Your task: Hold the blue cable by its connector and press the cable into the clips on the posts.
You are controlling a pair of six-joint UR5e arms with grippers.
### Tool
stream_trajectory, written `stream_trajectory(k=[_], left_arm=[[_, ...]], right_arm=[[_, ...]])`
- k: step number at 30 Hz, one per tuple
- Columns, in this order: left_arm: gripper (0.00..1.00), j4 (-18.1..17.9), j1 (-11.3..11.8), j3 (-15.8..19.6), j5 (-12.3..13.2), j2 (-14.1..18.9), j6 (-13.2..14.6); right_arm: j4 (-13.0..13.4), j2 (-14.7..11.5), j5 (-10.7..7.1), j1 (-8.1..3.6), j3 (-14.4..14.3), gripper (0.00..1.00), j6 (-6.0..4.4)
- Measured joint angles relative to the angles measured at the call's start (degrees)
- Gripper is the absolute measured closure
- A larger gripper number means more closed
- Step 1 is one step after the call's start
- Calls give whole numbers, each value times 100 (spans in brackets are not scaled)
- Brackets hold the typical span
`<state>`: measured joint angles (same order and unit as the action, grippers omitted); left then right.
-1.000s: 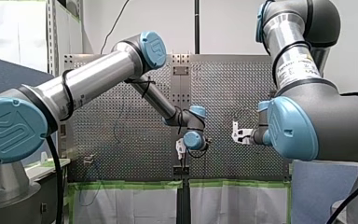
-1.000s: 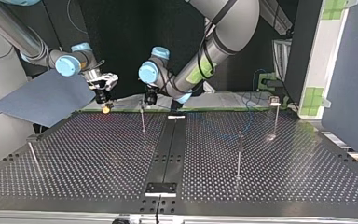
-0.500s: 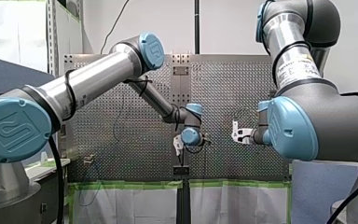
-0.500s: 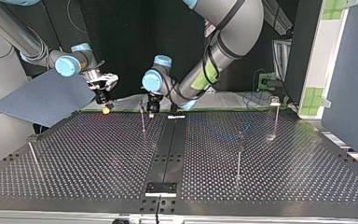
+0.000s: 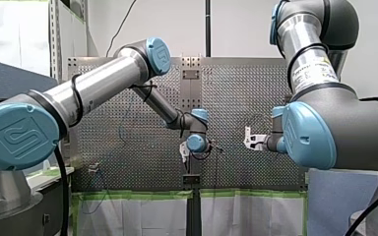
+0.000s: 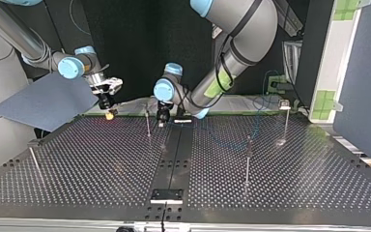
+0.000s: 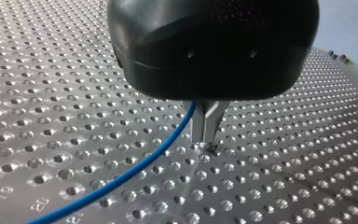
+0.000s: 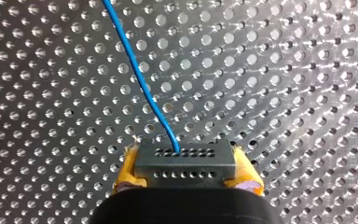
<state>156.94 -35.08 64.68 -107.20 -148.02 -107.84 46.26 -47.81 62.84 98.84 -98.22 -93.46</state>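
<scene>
The dark grey connector (image 8: 184, 169) with rows of small holes sits between the yellow pads (image 8: 127, 168) of my right gripper (image 8: 186, 161), which is shut on it. The blue cable (image 8: 137, 70) leaves the connector and runs off over the perforated table. My left gripper (image 7: 205, 140) has its metal fingers shut on the blue cable (image 7: 121, 175), their tips just above the table. In the top view my left gripper (image 6: 163, 120) is beside a thin post (image 6: 148, 123) near the far edge, and my right gripper (image 6: 108, 112) hangs further left.
Several thin clip posts stand on the table: one at the top view's right middle (image 6: 248, 162), one at the far right (image 6: 285, 118), one at the left (image 6: 34, 162). A dark strip (image 6: 174, 154) runs down the table's middle. A blue sheet (image 6: 48, 101) lies at the left.
My left gripper has moved to the top view's right and down, further to the right of the post, near the central strip. My right arm has stayed put.
</scene>
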Motion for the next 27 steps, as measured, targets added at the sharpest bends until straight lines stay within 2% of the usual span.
stream_trajectory(k=[6, 18, 27], left_arm=[[100, 25, 59, -155, 91, -48, 0], [100, 312, 115, -533, 215, -327, 38], [100, 361, 154, -562, 207, -343, 127]], right_arm=[[178, 2, 137, -14, 0, 100, -75], [313, 9, 517, -67, -1, 100, -78], [318, 11, 547, -85, -1, 100, -86]])
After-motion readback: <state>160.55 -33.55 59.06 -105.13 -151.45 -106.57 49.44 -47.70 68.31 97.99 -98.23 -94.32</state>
